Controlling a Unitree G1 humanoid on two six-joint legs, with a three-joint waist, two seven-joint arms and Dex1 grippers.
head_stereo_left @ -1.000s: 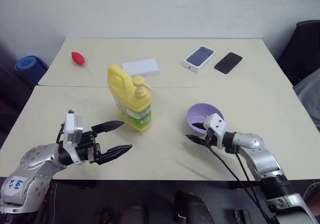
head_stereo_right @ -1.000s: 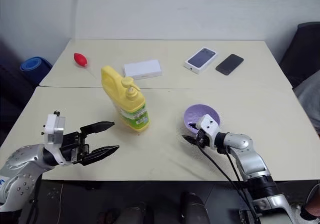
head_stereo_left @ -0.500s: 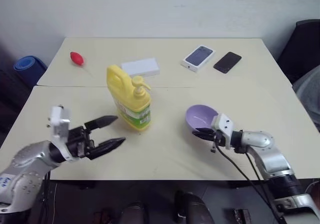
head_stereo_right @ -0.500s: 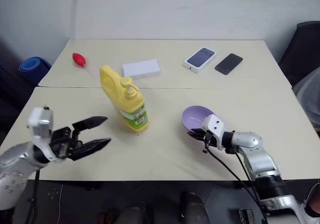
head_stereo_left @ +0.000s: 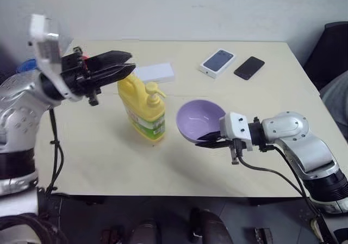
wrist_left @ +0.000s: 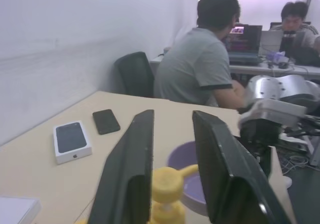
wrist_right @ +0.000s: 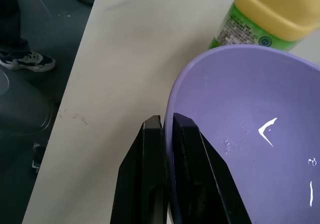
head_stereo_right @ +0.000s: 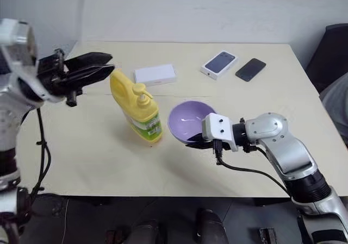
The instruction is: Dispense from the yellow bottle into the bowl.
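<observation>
Right gripper fingers clamp the rim of the bowl, held lifted just beside the yellow bottle. Left gripper fingers, narrowly parted and empty, hover above the pump. Nothing appears dispensed yet; the press remains. The pale worktop carries a phone and two white boxes; people sit at desks beyond.

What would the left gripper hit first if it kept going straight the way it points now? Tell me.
Probably nothing at once. The left gripper points level, above the yellow bottle; the pump head sits low between its fingers. Beyond, the right gripper holding the bowl looks nearest, though depth is unclear.
</observation>
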